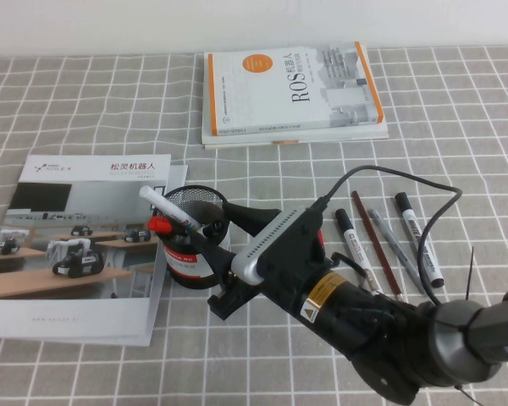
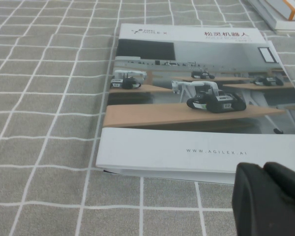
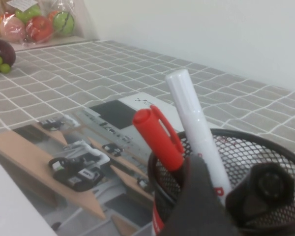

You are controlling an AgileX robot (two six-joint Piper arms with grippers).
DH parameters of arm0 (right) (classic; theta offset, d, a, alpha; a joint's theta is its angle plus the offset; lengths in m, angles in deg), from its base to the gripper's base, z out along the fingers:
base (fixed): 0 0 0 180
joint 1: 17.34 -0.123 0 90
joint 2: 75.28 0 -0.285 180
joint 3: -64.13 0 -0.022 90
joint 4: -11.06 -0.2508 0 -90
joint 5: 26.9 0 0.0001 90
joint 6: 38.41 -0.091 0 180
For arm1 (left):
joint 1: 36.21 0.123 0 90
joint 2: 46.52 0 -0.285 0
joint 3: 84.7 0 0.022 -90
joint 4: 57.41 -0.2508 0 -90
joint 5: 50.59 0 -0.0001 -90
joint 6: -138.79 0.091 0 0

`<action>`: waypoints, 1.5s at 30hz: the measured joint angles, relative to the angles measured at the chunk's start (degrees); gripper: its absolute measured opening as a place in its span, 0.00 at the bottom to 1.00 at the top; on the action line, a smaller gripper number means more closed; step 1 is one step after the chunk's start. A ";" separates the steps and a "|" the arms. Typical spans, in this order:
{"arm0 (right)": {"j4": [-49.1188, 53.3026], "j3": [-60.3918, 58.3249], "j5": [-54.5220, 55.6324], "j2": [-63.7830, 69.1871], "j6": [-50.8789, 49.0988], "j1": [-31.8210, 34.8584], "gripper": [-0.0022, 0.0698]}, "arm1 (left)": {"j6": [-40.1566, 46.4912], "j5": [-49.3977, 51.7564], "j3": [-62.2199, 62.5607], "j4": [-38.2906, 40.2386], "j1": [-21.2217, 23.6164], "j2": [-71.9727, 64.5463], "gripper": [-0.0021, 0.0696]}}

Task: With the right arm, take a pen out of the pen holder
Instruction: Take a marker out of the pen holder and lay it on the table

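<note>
A black mesh pen holder (image 1: 190, 241) stands on the checked cloth, partly on a brochure. In it lean a white marker (image 1: 166, 206) and a red-capped pen (image 1: 159, 225). My right gripper (image 1: 222, 233) reaches in from the lower right and sits at the holder's rim, open. In the right wrist view its fingers (image 3: 199, 196) stand on either side of the white marker's (image 3: 191, 123) lower barrel, with the red-capped pen (image 3: 160, 137) just outside them. My left gripper (image 2: 265, 169) hovers over the cloth by the brochure's corner, its fingers together and holding nothing.
The brochure (image 1: 76, 245) lies left of the holder and a book (image 1: 292, 89) lies at the back. Several pens and markers (image 1: 389, 241) lie on the cloth right of the holder, beside my right arm's cable. Bagged fruit (image 3: 34, 19) sits far off.
</note>
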 joint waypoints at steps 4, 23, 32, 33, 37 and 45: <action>0.00 1.01 -0.23 0.97 0.00 0.00 0.56 | 0.00 0.00 0.00 0.00 0.00 0.00 0.02; -0.25 1.54 -0.37 1.47 0.00 0.00 0.33 | 0.00 0.00 0.00 0.00 0.00 0.00 0.02; -0.25 1.54 -0.37 1.47 0.00 0.00 0.17 | 0.00 0.00 0.00 0.00 0.00 0.00 0.02; -0.25 1.54 -0.37 1.47 0.00 0.00 0.17 | 0.00 0.00 0.00 0.00 0.00 0.00 0.02; -0.25 1.54 0.10 1.47 0.00 0.00 0.17 | 0.00 0.00 0.00 0.00 0.00 0.00 0.02; -0.25 1.54 -0.13 0.92 0.00 0.00 0.17 | 0.00 0.00 0.00 0.00 0.00 0.00 0.02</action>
